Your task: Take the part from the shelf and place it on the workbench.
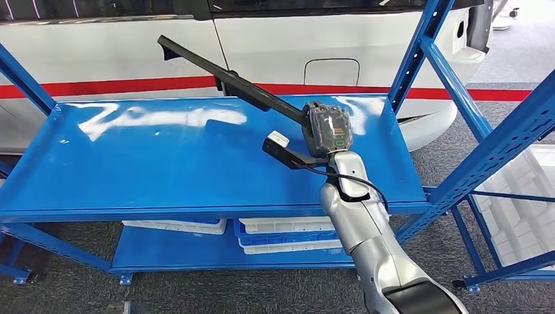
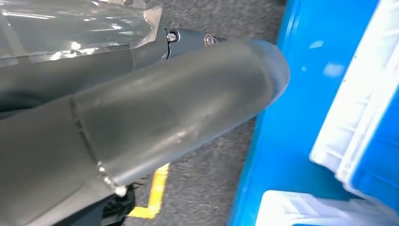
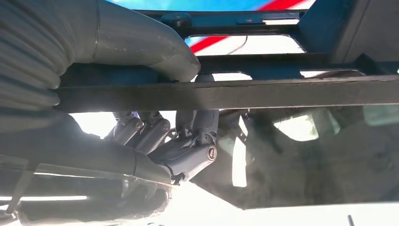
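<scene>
My right hand (image 1: 327,129) grips a long black bar-shaped part (image 1: 226,77) above the blue shelf top (image 1: 163,163). The part slants up and away to the far left from the hand. My right wrist's black camera mount with a white tip (image 1: 278,139) sticks out to the left, just over the shelf surface. In the right wrist view the thumb (image 3: 155,52) lies over the black bar (image 3: 282,92) and the darker fingers (image 3: 188,146) curl under it. My left hand (image 2: 155,113) hangs beside the rack, its thick grey thumb over grey floor.
The blue rack has slanted uprights (image 1: 419,49) at the right. White and blue trays (image 1: 288,234) lie on its lower shelf. A white vehicle with a red stripe (image 1: 131,86) stands behind. A yellow floor line (image 2: 155,195) runs near the rack's foot.
</scene>
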`<move>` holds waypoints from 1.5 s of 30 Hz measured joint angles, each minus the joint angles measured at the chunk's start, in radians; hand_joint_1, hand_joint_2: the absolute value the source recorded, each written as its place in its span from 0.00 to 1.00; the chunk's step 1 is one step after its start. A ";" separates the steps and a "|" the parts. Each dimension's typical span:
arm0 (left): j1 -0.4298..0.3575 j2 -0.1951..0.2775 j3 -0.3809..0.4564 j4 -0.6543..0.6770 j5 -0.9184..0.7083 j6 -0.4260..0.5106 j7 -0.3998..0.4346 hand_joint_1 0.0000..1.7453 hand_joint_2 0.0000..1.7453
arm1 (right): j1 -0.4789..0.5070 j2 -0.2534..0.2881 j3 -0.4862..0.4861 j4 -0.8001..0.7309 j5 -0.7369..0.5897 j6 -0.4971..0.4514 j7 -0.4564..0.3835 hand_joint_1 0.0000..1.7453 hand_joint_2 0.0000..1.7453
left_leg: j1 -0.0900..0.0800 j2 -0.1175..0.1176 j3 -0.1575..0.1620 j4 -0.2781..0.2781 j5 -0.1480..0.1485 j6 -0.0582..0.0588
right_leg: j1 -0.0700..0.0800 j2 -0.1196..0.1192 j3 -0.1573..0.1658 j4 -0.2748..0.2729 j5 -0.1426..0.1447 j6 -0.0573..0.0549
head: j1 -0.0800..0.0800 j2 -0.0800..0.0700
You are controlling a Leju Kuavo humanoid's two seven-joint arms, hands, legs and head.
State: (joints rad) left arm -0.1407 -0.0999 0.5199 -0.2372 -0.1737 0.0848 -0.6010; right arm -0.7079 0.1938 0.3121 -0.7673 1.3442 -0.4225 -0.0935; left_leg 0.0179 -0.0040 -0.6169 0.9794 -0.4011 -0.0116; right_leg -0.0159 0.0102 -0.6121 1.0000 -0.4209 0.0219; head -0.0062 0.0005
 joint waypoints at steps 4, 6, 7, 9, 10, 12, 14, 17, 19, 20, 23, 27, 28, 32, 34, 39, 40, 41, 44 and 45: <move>0.000 -0.001 0.004 0.000 -0.016 -0.048 0.030 0.00 0.75 | 0.041 0.000 -0.018 -0.151 -0.097 0.027 -0.040 1.00 1.00 | 0.000 0.000 0.000 0.000 0.000 0.000 | 0.000 0.000 0.000 0.000 0.000 0.000 | 0.000 0.000; 0.000 -0.005 0.012 0.000 -0.016 -0.043 0.026 0.00 1.00 | 0.068 -0.004 -0.020 -0.269 -0.164 0.058 -0.050 1.00 1.00 | 0.000 0.000 -0.001 0.000 0.000 0.000 | 0.000 0.000 -0.001 0.000 0.000 0.000 | 0.000 0.000; -0.001 -0.007 0.015 0.000 -0.018 -0.037 0.023 0.00 1.00 | 0.080 -0.007 -0.020 -0.336 -0.200 0.073 -0.054 1.00 1.00 | 0.000 0.000 -0.001 0.000 0.000 0.000 | 0.000 0.000 -0.001 0.000 0.000 0.000 | 0.000 0.000; -0.001 -0.010 0.021 -0.002 -0.020 -0.032 0.018 0.00 1.00 | 0.099 -0.014 -0.020 -0.461 -0.265 0.096 -0.059 1.00 1.00 | 0.000 0.000 -0.001 0.000 0.000 0.000 | 0.000 0.000 -0.001 0.000 0.000 0.000 | 0.000 0.000; -0.002 -0.012 0.024 -0.003 -0.023 -0.033 0.015 0.00 1.00 | 0.107 -0.020 -0.020 -0.520 -0.300 0.103 -0.063 1.00 1.00 | 0.000 0.000 -0.001 0.000 0.000 0.000 | 0.000 0.000 -0.001 0.000 0.000 0.000 | 0.000 0.000; -0.004 -0.015 0.028 -0.006 -0.027 -0.034 0.011 0.00 1.00 | 0.121 -0.034 -0.022 -0.627 -0.382 0.117 -0.075 1.00 1.00 | 0.000 0.000 -0.001 0.000 -0.001 0.000 | 0.000 0.000 -0.002 0.000 0.000 0.000 | 0.000 0.000; -0.008 -0.018 0.033 -0.008 -0.032 -0.035 0.009 0.00 1.00 | 0.132 -0.052 -0.025 -0.721 -0.469 0.136 -0.088 1.00 1.00 | -0.001 0.000 -0.001 0.000 -0.001 0.001 | -0.001 0.000 -0.001 0.000 0.000 0.000 | 0.000 0.000; -0.018 -0.022 0.039 -0.009 -0.035 -0.049 0.009 0.00 1.00 | 0.141 -0.076 -0.033 -0.815 -0.605 0.167 -0.116 1.00 1.00 | -0.001 0.000 -0.001 0.000 -0.001 0.001 | -0.001 0.000 -0.001 0.000 0.000 0.000 | 0.000 0.000; -0.023 -0.025 0.041 -0.009 -0.035 -0.067 0.009 0.00 1.00 | 0.146 -0.091 -0.039 -0.853 -0.713 0.190 -0.139 1.00 1.00 | -0.001 0.000 -0.001 0.000 -0.001 0.001 | -0.001 0.000 -0.001 0.000 0.000 0.000 | 0.000 0.000; -0.025 -0.027 0.043 -0.010 -0.035 -0.076 0.009 0.00 1.00 | 0.149 -0.097 -0.042 -0.866 -0.765 0.202 -0.149 1.00 1.00 | -0.001 0.000 0.000 0.000 -0.001 0.001 | -0.001 0.000 -0.001 0.000 0.000 0.000 | 0.000 0.000; -0.032 -0.031 0.047 -0.012 -0.034 -0.097 0.006 0.00 1.00 | 0.152 -0.118 -0.051 -0.893 -0.876 0.233 -0.173 1.00 1.00 | -0.001 0.000 0.000 0.000 -0.001 0.001 | -0.001 0.000 -0.001 0.000 0.000 0.000 | 0.000 0.000; -0.037 -0.033 0.050 -0.013 -0.029 -0.122 0.004 0.00 1.00 | 0.152 -0.148 -0.055 -0.902 -0.937 0.245 -0.191 1.00 1.00 | -0.001 0.000 0.000 0.000 -0.001 0.001 | -0.001 0.000 0.000 0.000 0.000 0.000 | 0.000 0.000; -0.038 -0.034 0.050 -0.013 -0.028 -0.123 0.004 0.00 1.00 | 0.152 -0.154 -0.056 -0.902 -0.943 0.245 -0.192 1.00 1.00 | -0.001 0.000 0.000 0.000 -0.001 0.001 | -0.001 0.000 0.000 0.000 0.000 0.000 | 0.000 0.000; -0.040 -0.034 0.052 -0.014 -0.029 -0.124 0.007 0.00 1.00 | 0.153 -0.171 -0.057 -0.902 -0.957 0.247 -0.194 1.00 1.00 | -0.001 0.000 0.000 0.001 -0.002 0.002 | -0.002 0.000 0.000 -0.001 0.000 0.000 | 0.000 0.000; -0.041 -0.034 0.053 -0.014 -0.029 -0.123 0.018 0.00 1.00 | 0.152 -0.176 -0.057 -0.902 -0.974 0.255 -0.197 1.00 1.00 | -0.001 0.000 -0.002 0.004 -0.004 0.005 | -0.004 0.000 0.000 -0.001 0.000 0.001 | 0.000 0.000; -0.042 -0.033 0.055 -0.014 -0.030 -0.117 0.040 0.00 1.00 | 0.152 -0.184 -0.054 -0.900 -1.005 0.269 -0.209 1.00 1.00 | -0.002 0.000 -0.006 0.014 -0.011 0.016 | -0.005 0.000 0.001 -0.001 -0.001 0.003 | -0.001 0.000; -0.042 -0.032 0.056 -0.014 -0.030 -0.116 0.040 0.00 1.00 | 0.151 -0.185 -0.053 -0.899 -1.007 0.271 -0.209 1.00 1.00 | -0.003 0.000 -0.007 0.017 -0.013 0.019 | -0.005 0.000 0.002 -0.002 -0.001 0.005 | 0.000 0.000; -0.042 -0.032 0.056 -0.014 -0.030 -0.115 0.041 0.00 1.00 | 0.150 -0.185 -0.052 -0.899 -1.008 0.272 -0.209 1.00 1.00 | -0.004 0.000 -0.008 0.018 -0.014 0.023 | -0.006 0.000 0.003 -0.004 -0.001 0.007 | -0.001 0.000; -0.044 -0.033 0.057 -0.014 -0.030 -0.115 0.041 0.00 1.00 | 0.145 -0.187 -0.049 -0.899 -1.008 0.273 -0.209 1.00 1.00 | -0.001 0.003 0.010 -0.005 -0.004 0.038 | -0.001 -0.002 0.000 0.010 -0.013 0.015 | 0.000 0.000; -0.046 -0.034 0.057 -0.014 -0.030 -0.115 0.042 0.00 1.00 | 0.142 -0.189 -0.049 -0.899 -1.008 0.273 -0.210 1.00 1.00 | 0.002 0.005 0.018 -0.016 0.001 0.044 | 0.000 -0.004 -0.014 0.044 -0.031 0.013 | 0.002 0.000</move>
State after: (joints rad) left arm -0.1866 -0.1335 0.5769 -0.2514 -0.2034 -0.0298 -0.5592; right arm -0.5654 0.0045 0.2635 -1.6661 0.3364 -0.1493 -0.3031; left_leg 0.0198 0.0006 -0.5986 0.9635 -0.3998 0.0324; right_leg -0.0157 0.0066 -0.6261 1.0440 -0.4521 0.0352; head -0.0044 0.0004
